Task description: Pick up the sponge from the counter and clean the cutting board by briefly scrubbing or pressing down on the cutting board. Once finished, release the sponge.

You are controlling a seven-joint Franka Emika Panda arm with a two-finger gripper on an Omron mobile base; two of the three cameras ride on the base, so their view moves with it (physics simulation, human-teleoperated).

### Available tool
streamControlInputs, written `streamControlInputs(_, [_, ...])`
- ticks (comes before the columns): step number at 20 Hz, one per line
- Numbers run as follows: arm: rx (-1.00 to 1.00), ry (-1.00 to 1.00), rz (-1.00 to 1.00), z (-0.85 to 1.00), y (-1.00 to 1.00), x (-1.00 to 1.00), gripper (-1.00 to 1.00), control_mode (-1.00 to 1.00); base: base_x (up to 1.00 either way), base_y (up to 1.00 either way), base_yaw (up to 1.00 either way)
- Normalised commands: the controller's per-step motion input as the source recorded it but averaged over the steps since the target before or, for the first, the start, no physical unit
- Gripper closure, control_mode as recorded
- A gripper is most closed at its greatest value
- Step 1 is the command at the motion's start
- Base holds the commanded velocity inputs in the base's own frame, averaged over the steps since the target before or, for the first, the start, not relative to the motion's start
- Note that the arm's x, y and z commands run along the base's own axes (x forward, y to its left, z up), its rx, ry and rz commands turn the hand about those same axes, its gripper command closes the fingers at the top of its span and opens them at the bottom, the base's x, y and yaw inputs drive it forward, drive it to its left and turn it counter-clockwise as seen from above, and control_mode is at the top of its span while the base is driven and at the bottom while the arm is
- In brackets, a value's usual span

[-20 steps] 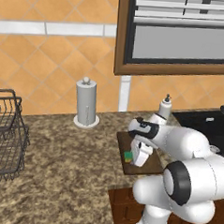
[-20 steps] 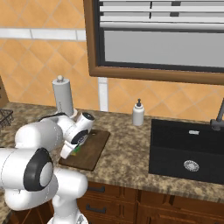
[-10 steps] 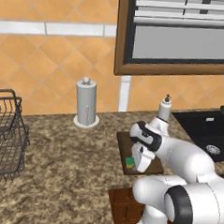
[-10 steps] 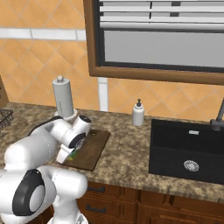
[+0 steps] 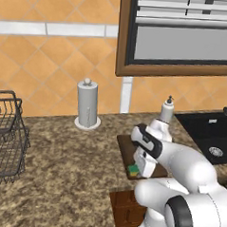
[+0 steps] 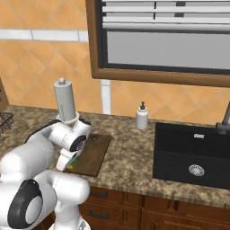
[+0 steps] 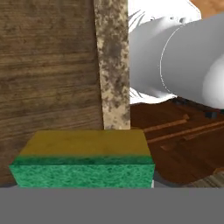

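A tiled kitchen wall with a dark-framed window backed the speckled granite tabletop (image 5: 60, 164). From left to right I saw a wire basket (image 5: 7, 137), a paper-towel holder (image 5: 88, 105), the cutting board (image 6: 92, 154), a soap bottle (image 6: 142, 116) and a black sink (image 6: 193, 155). The end effector (image 5: 139, 167) stood low over the board's near edge, clamped on the sponge (image 5: 133, 171). In the hand view the sponge (image 7: 83, 159) sat directly before the camera, yellow face and green face both showing, with the board (image 7: 48, 65) beyond it and a strip of tabletop (image 7: 114, 65) alongside. I could not tell whether the sponge touched the wood. I judged the step in hand to be the scrub itself, sponge brought onto the board. The next move, as I read it, called for a short press or rub on the wood, after which the jaws should part to release the sponge.
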Motion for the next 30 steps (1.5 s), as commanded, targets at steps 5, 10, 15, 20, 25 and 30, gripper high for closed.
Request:
streamControlInputs(5, [0.06,-0.1,0.1,-0.15,-0.62,-0.55,1.0,-1.0,0.0,0.0,0.0])
streamControlInputs(10, [0.16,-0.29,0.07,0.0,-0.58,0.03,1.0,-1.0,0.0,0.0,0.0])
streamControlInputs(15, [0.01,-0.04,-0.02,0.16,0.0,0.55,1.0,-1.0,0.0,0.0,0.0])
streamControlInputs(20, [-0.06,0.32,-0.02,0.7,0.01,0.5,1.0,-1.0,0.0,0.0,0.0])
streamControlInputs(25, [-0.34,-0.03,-0.13,0.0,0.43,0.72,1.0,-1.0,0.0,0.0,0.0])
streamControlInputs(30, [-0.18,-0.09,-0.08,-0.01,-0.02,0.47,1.0,-1.0,0.0,0.0,0.0])
